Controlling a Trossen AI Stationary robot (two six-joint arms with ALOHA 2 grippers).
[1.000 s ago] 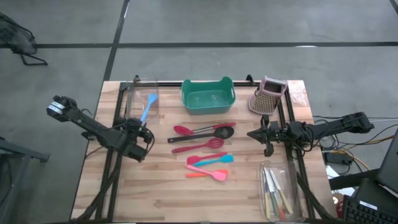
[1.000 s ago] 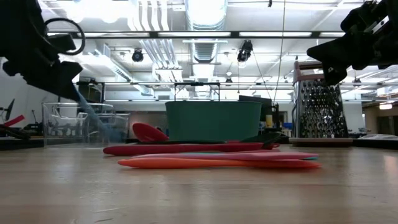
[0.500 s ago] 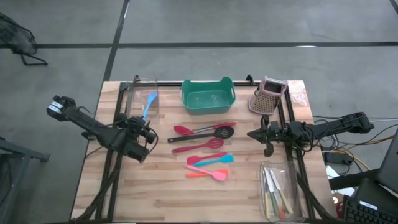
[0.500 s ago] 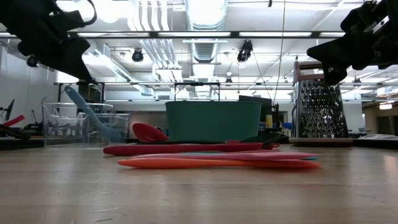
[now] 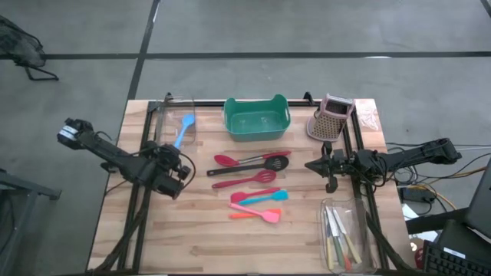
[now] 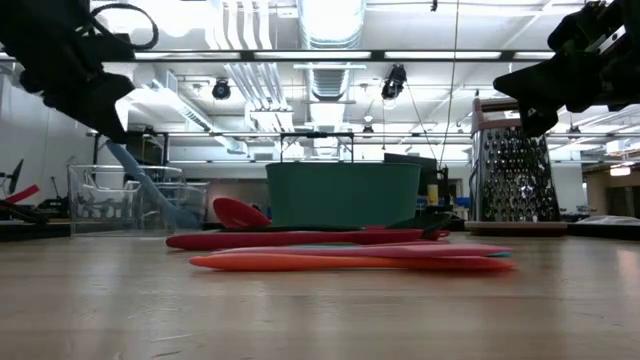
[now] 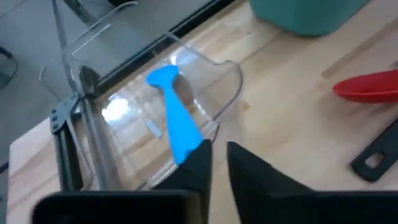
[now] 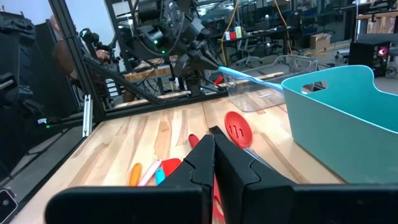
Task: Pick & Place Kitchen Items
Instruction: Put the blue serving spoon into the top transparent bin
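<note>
A blue spatula (image 5: pixel 184 129) (image 7: pixel 175 118) leans in the clear container (image 5: pixel 170 107) at the far left, blade down inside, its handle over the near rim. My left gripper (image 5: pixel 178 170) (image 7: pixel 219 152) hangs shut just near of and above that handle's end, clear of it. On the table's middle lie a red spoon (image 5: pixel 227 160), a black slotted turner (image 5: pixel 270 162), a red slotted spoon (image 5: pixel 249 179), and pink (image 5: pixel 252 195), teal-blue (image 5: pixel 272 197) and orange (image 5: pixel 257 215) spatulas. My right gripper (image 5: pixel 330 167) (image 8: pixel 214 158) waits shut above the right side.
A teal tub (image 5: pixel 256 132) stands at the far middle and a pinkish box grater (image 5: pixel 331 117) at the far right. A second clear container (image 5: pixel 328 211) with pale-handled metal pieces sits near right. Bare wood lies along the near edge.
My left gripper has risen off the blue spatula's handle end and drawn a little back from it. The spatula stays leaning in the clear container.
</note>
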